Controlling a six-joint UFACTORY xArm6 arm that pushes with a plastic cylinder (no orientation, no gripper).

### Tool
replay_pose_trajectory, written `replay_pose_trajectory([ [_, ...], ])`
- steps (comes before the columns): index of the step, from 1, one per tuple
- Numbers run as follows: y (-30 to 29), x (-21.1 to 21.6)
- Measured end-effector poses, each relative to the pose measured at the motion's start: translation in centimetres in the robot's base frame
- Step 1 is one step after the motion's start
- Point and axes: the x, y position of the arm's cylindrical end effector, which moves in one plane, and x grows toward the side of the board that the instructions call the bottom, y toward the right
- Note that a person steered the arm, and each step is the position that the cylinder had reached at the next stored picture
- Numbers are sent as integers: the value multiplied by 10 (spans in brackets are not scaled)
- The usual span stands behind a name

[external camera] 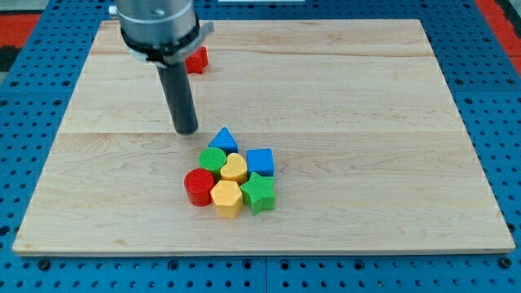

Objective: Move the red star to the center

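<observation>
Red star (196, 59) at counter (366, 98) top-left, half hidden behind rod. Tip (187, 130) well below it, near cluster's blue triangle (223, 138), touching nothing. No gripper; nothing held. Probably needs to get behind star to push down-right toward centre.

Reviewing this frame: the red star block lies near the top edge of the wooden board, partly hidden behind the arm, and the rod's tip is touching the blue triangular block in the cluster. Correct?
Not quite. The camera view shows my tip apart from the blue triangular block, up and to the view's left of it, with bare wooden board between them. The rest holds: the red star block lies near the board's top edge, partly hidden behind the arm.
</observation>
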Motion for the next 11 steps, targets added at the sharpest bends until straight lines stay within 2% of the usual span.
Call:
replay_pose_trajectory([
  [1, 7, -47],
  [3, 79, -100],
  [4, 57, -153],
  [5, 8, -189],
  [6, -40, -182],
  [9, -14, -116],
  [11, -7, -113],
])
